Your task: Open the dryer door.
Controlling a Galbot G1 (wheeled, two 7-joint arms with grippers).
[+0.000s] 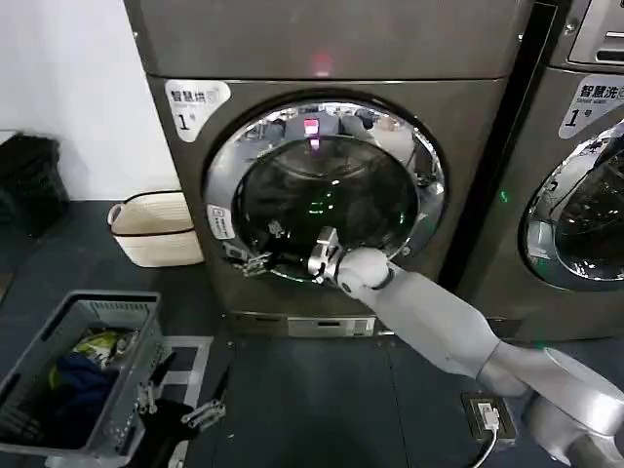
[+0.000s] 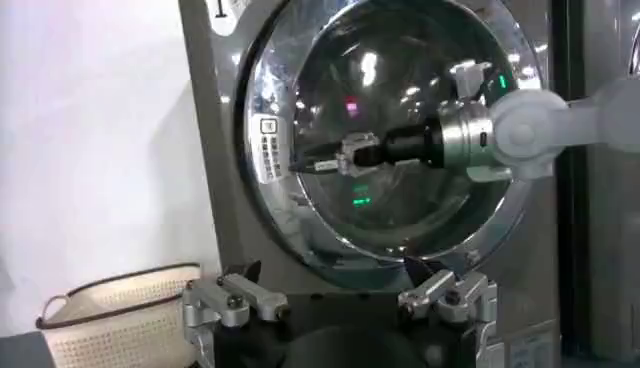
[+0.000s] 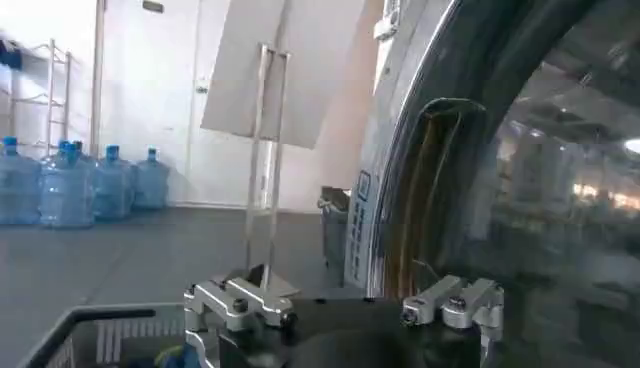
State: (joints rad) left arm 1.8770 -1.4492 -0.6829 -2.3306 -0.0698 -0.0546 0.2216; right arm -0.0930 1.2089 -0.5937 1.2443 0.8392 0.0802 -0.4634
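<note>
The dryer door (image 1: 327, 190) is a big round porthole with a wide chrome ring around dark glass, and it lies flat against the machine front. My right arm reaches in from the lower right. My right gripper (image 1: 253, 261) is open at the door's lower left rim, beside a white sticker (image 1: 220, 222). In the right wrist view the chrome ring (image 3: 400, 200) runs down between its spread fingers (image 3: 240, 300). The left wrist view shows the door (image 2: 400, 130) with the right gripper (image 2: 300, 163) on its rim. My left gripper (image 1: 177, 405) hangs open low at the left, holding nothing.
A cream basket (image 1: 154, 226) stands on the floor left of the machine. A grey crate (image 1: 127, 322) of clothes sits at the lower left, next to my left gripper. A second machine (image 1: 585, 58) stands at the right. A floor socket (image 1: 486, 417) lies under my right arm.
</note>
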